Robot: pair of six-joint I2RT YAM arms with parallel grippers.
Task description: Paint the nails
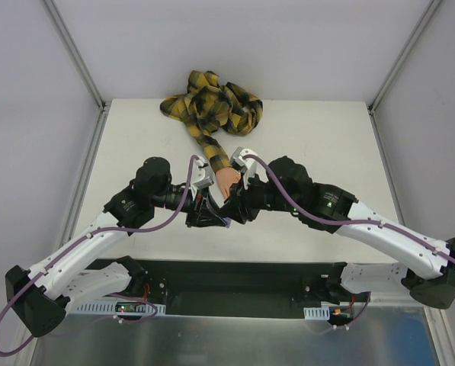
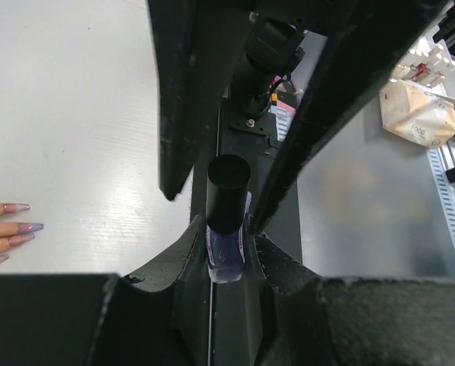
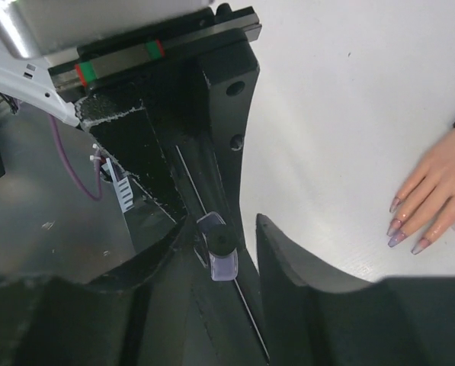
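Just short of the mannequin hand (image 1: 229, 183), whose nails (image 3: 404, 235) rest on the table (image 1: 326, 152), the left gripper (image 2: 227, 245) clamps the small purple bottle (image 2: 225, 263) and the right gripper (image 3: 219, 238) stands parted about its black cap (image 2: 227, 191) — uncapping, by my judgement — so next it must close and twist.

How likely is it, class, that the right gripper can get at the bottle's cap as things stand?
Probably yes: the left gripper holds the bottle with its black cap exposed, and the right gripper, jaws open, flanks it.
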